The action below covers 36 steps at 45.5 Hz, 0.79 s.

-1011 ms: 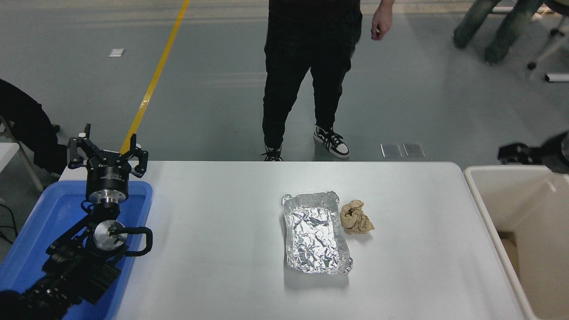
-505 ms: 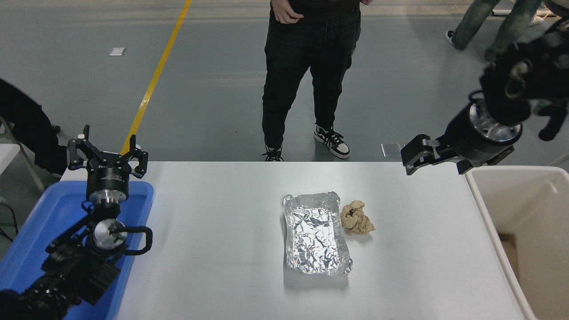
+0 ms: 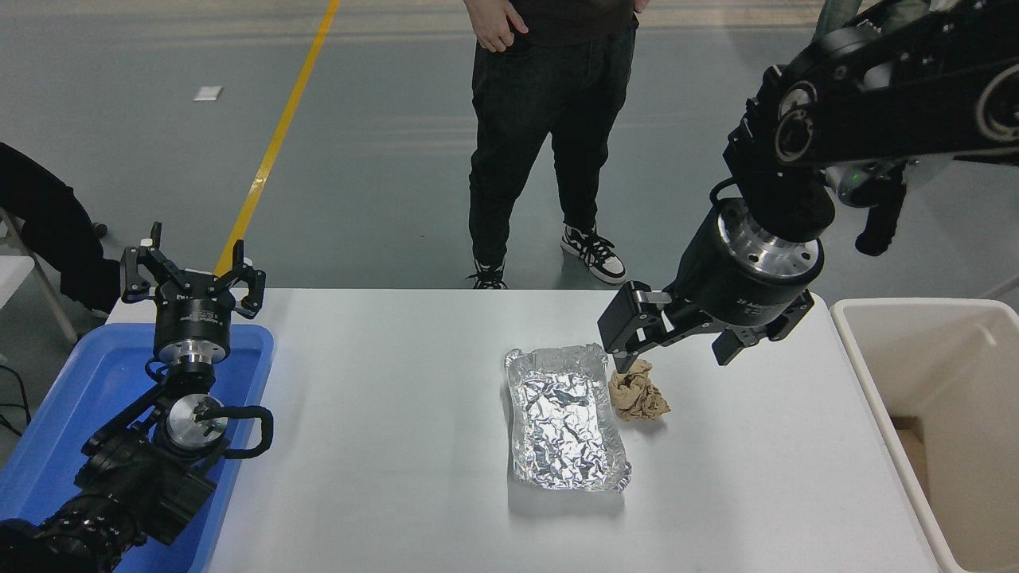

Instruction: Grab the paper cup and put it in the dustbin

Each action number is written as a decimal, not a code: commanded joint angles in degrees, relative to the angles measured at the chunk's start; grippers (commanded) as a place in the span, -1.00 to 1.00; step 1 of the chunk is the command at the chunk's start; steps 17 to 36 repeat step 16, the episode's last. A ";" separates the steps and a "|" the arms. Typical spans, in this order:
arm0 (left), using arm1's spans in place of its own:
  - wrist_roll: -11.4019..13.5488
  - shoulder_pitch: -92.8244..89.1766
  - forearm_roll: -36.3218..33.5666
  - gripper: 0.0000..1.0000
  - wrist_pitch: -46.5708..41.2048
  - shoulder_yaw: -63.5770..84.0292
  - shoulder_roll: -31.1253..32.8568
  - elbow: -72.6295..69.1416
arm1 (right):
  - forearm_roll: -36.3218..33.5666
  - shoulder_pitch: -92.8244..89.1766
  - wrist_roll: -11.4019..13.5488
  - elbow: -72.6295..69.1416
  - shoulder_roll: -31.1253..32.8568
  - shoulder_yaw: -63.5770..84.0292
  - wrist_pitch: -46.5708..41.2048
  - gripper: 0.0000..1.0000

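Head view: the right gripper (image 3: pixel 629 338) hangs above the crumpled tan paper ball (image 3: pixel 638 391), beside the crinkled foil tray (image 3: pixel 565 418) on the smooth white table (image 3: pixel 382 430). Its jaws are wide apart. No paper cup shows anywhere. The deep cream bin (image 3: pixel 939 398) with a rounded rim stands at the table's right end. The left gripper (image 3: pixel 193 274), fingers spread, is parked over the shallow blue tray (image 3: pixel 72 414).

paper ball (image 3: pixel 638 390) right of foil tray (image 3: pixel 566 418)
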<state>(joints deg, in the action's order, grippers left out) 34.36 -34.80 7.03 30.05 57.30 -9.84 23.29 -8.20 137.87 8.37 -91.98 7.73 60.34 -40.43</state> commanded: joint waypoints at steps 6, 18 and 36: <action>0.01 0.00 0.00 0.98 0.01 0.00 0.00 0.00 | 4.33 -7.88 -0.02 6.54 0.71 0.57 2.54 1.00; 0.01 0.00 0.00 0.98 0.01 0.00 0.00 0.00 | 5.92 -11.05 -0.02 9.01 3.17 0.84 3.60 1.00; 0.01 0.00 0.00 0.98 0.01 0.00 0.00 0.00 | 5.92 -11.05 -0.02 9.01 3.17 0.84 3.60 1.00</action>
